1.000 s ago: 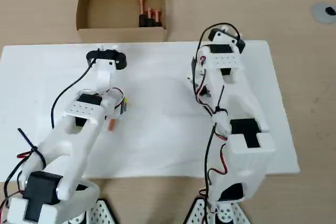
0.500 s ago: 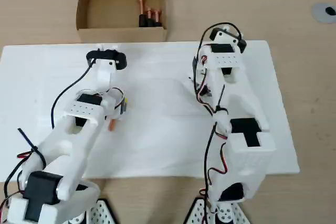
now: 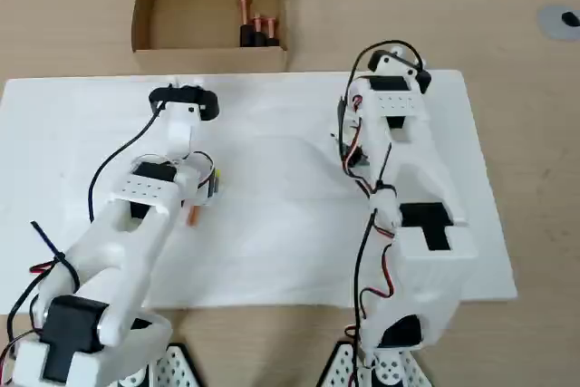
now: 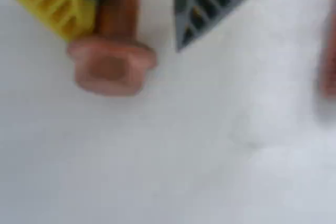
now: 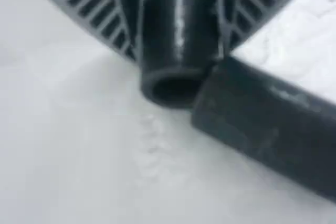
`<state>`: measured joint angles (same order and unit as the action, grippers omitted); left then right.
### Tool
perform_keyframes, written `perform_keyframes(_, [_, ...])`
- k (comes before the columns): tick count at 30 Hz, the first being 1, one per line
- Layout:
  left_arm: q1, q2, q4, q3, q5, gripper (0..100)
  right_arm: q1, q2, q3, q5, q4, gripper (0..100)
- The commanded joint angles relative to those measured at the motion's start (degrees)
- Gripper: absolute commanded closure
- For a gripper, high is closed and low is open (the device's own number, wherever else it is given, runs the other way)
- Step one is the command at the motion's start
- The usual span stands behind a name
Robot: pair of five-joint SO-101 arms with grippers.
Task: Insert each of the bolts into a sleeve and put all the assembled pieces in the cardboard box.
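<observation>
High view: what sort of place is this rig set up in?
Probably an indoor desk or lab bench rather than a factory line. There is a light wooden tabletop, a white sheet spread over it as a work mat, and a small cardboard box standing beyond the sheet.

A white plastic left arm [image 3: 145,197] and a white plastic right arm [image 3: 408,188] are reaching out over a white sheet [image 3: 272,233], which is lying on a light wooden table [image 3: 526,88]. A loose copper-coloured bolt [image 3: 192,216] is peeking out just beside the left arm. Beyond the sheet, an open brown cardboard box [image 3: 140,15] is holding three copper bolts in black sleeves [image 3: 256,29], clustered near its right wall.
</observation>
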<state>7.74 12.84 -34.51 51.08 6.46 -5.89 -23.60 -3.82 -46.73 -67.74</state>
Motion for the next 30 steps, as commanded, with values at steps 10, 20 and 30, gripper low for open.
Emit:
perform_keyframes(10, [-0.09, 0.92, 0.97, 0.00, -0.35, 88, -0.22, -4.00, 1.63, 5.19, 1.32, 90.1])
perform_keyframes(20, [-0.09, 0.92, 0.97, 0.00, -0.35, 88, -0.31, -3.91, 4.26, 5.27, 0.62, 98.8])
perform_keyframes(30, [0.18, 1.63, -1.49, -2.02, -0.44, 88, -0.13, -3.91, 21.58, 5.54, -16.79, 98.8])
